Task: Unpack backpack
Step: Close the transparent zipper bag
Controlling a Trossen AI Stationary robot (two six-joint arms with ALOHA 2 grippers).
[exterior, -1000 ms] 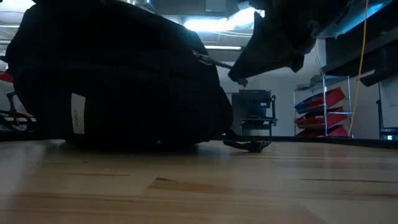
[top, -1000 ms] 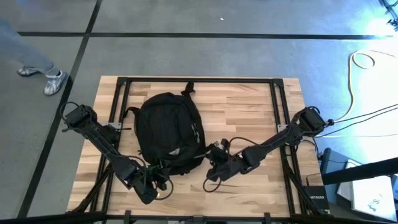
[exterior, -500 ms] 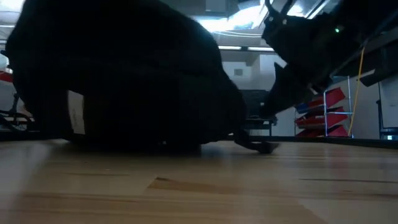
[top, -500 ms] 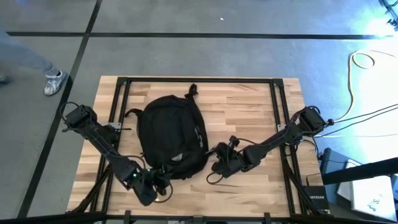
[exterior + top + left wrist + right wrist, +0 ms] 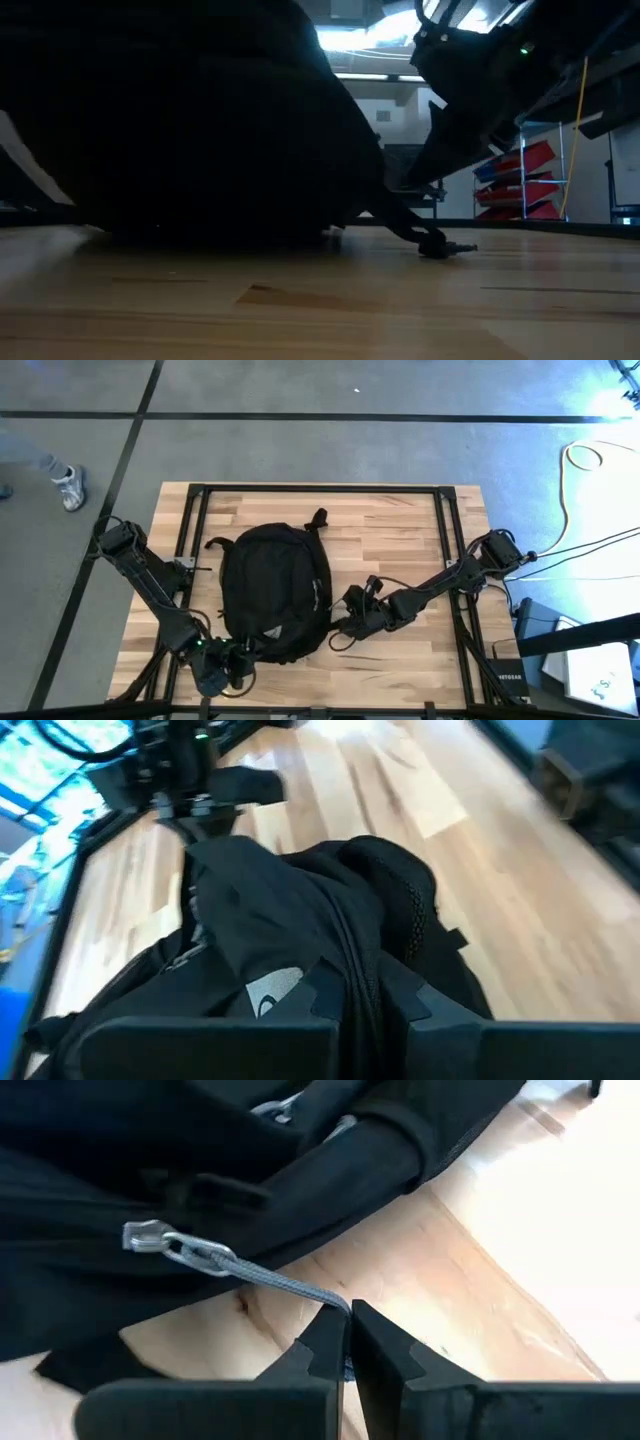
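Black fabric marks the backpack [image 5: 274, 592], which is seen in the high view lying flat on the wooden desk [image 5: 400, 540], left of its middle, with a strap end pointing toward the far edge. The left claw [image 5: 240, 656] is placed at the backpack's near left corner, and the right claw [image 5: 345, 622] at its near right side. A person's shoe [image 5: 68, 487] is seen on the floor beyond the desk's left corner.

In the low view, the backpack [image 5: 180, 120] fills the left half as a dark mass resting on the desk [image 5: 400, 300]. A strap with a buckle [image 5: 435, 245] trails from it onto the wood, and a dark arm [image 5: 480, 80] is seen above it.

In the left wrist view, the left claw [image 5: 368, 1010] is closed on a fold of the backpack [image 5: 300, 910], gathered between its fingers.

In the right wrist view, the right claw [image 5: 348, 1342] is pressed together on the grey cord of a silver zipper pull [image 5: 165, 1243], which is stretched out from the backpack [image 5: 150, 1140].
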